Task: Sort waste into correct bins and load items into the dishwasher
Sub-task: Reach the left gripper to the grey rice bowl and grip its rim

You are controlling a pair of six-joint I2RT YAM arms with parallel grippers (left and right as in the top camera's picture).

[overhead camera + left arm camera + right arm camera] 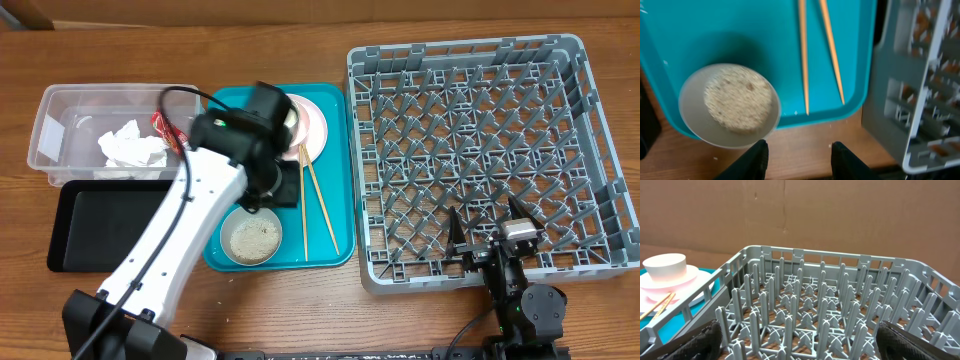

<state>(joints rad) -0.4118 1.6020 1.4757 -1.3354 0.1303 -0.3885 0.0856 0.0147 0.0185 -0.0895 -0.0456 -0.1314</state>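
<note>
My left gripper (283,186) hangs open and empty above the teal tray (290,255); in the left wrist view its fingers (799,157) frame bare table just past the tray's front rim. A pale bowl of rice (252,237) (730,105) sits at the tray's front left, with two wooden chopsticks (315,200) (820,50) beside it. The pink plate (312,128) carries a white cup (665,265). My right gripper (487,245) (800,345) is open over the front edge of the grey dish rack (470,120) (830,295). A second bowl is not visible.
The clear tub (55,110) at the back left holds a crumpled white napkin (128,148) and a red-and-white wrapper (165,130). The black tray (100,225) lies in front of it. My left arm crosses over the black tray and the teal tray's left side.
</note>
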